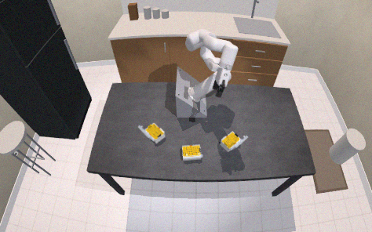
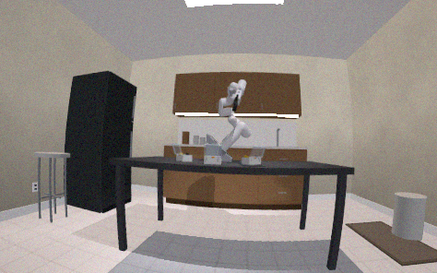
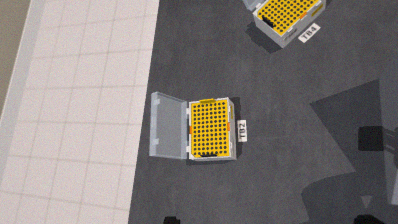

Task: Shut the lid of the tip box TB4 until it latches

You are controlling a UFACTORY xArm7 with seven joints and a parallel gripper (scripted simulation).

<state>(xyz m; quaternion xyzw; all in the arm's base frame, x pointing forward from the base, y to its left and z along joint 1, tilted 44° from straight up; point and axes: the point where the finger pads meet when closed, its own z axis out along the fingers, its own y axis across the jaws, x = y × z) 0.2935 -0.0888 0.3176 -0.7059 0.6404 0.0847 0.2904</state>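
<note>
Yellow tip racks mark three small boxes on the dark tabletop (image 1: 262,117), all with lids hinged back. The wrist view reads two labels: TB2 (image 3: 210,128) sits in the middle of that view, its grey lid (image 3: 169,125) tilted open to one side, and TB4 (image 3: 288,16) is cut off at the upper edge, its label just readable beside it. Matching that to the top view (a judgement, since no labels resolve there), TB2 is probably the middle box (image 1: 191,152) near the tabletop's front edge, and TB4 one of the two flanking it; which one cannot be told for certain.

The gripper (image 1: 220,87) hangs high above the back of the tabletop, well apart from every box, its jaws spread fully wide and holding nothing.

Risks from here, as I judge them:
- Picking the wrong box. With the camera centred on TB2, a descent straight down would meet a lid that must stay open.
- Sliding or tipping. The boxes are loose, so a sideways push on TB4's lid, rather than a sweep over its hinge followed by a downward press, could skid the box or roll it off its base.
- Incomplete latch. Pressing near the hinge instead of the front edge may leave the lid resting unlatched.
- Clipping a neighbour's open lid with the wide jaws on approach.
</note>
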